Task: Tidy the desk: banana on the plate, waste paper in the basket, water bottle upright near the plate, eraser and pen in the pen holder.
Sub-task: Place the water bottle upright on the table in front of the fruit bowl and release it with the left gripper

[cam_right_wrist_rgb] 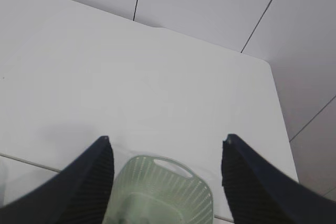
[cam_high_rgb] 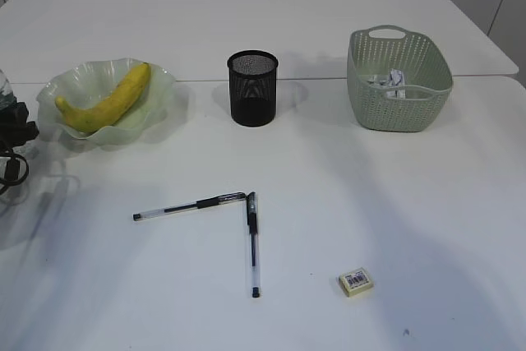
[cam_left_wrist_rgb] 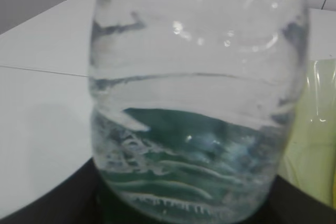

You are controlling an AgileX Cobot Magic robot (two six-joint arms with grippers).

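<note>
Left wrist view: water bottle (cam_left_wrist_rgb: 199, 103) upright, left finger state unclear; right fingers (cam_right_wrist_rgb: 89, 182) spread.

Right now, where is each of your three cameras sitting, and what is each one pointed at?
Exterior view: in front of the desk, slanting down at the pens, eraser, plate; left arm at the edge.
Left wrist view: pressed close to the water bottle; dark gripper parts below.
Right wrist view: above the basket, open right gripper framing it.
Shared: basket, exterior and right wrist.

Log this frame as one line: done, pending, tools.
done: banana on plate, paper in basket | pending: pens, eraser | left tool: water bottle close-up | right tool: open
</note>
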